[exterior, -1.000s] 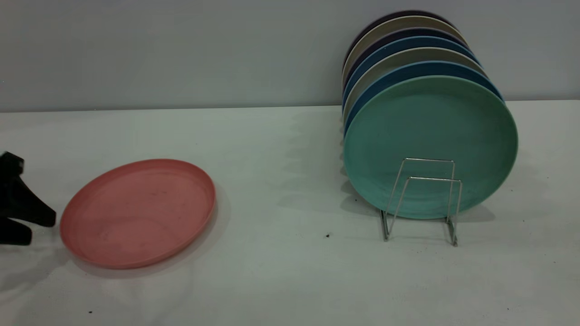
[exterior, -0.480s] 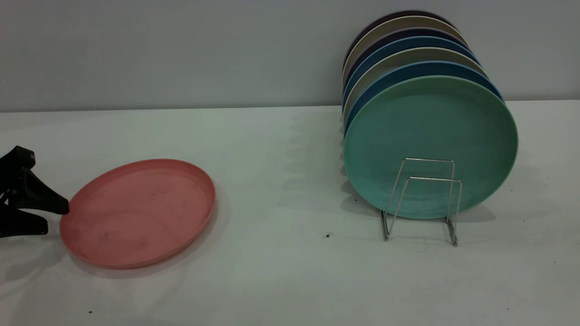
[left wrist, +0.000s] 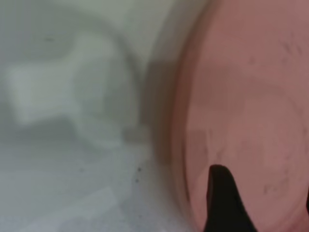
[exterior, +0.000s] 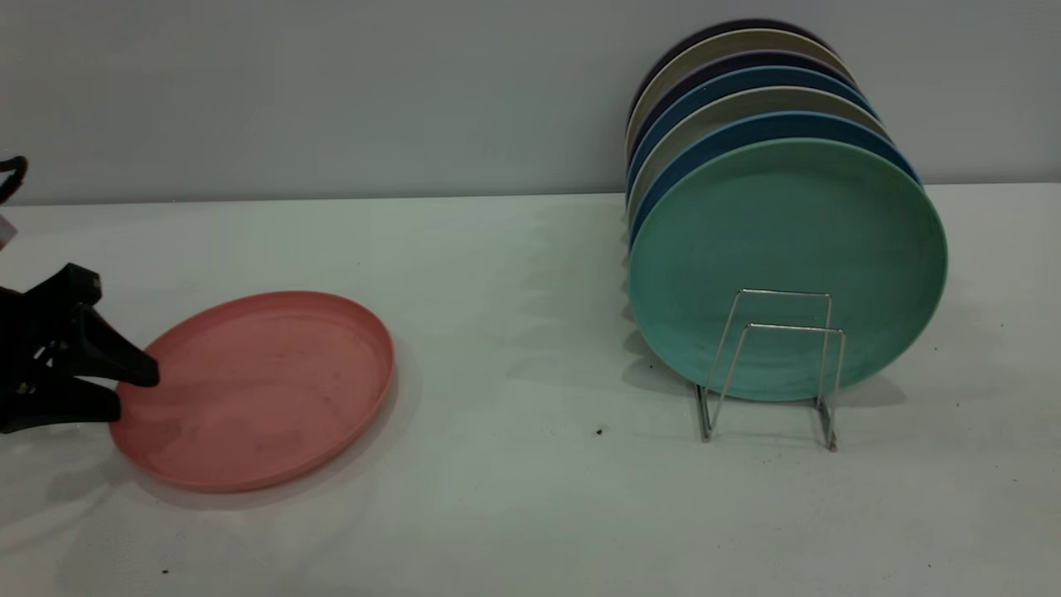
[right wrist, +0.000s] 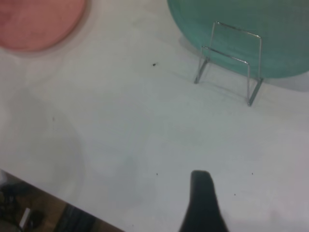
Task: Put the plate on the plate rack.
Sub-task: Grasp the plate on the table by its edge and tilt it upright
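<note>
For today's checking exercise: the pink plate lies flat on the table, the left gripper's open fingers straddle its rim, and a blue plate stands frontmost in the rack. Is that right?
One detail is wrong. The frontmost plate in the plate rack is the teal-green plate, not a blue one, as the exterior view shows. The rest stands: the pink plate lies flat, the open left gripper straddling its rim.

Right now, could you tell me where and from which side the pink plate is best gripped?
Probably by its low raised rim at the edge nearest the left claw. The pink plate lies flat on the table, so only the rim offers a pinch: one finger above, one below. The left claw is open at that edge, one finger over the rim. The right claw sits far off.
</note>
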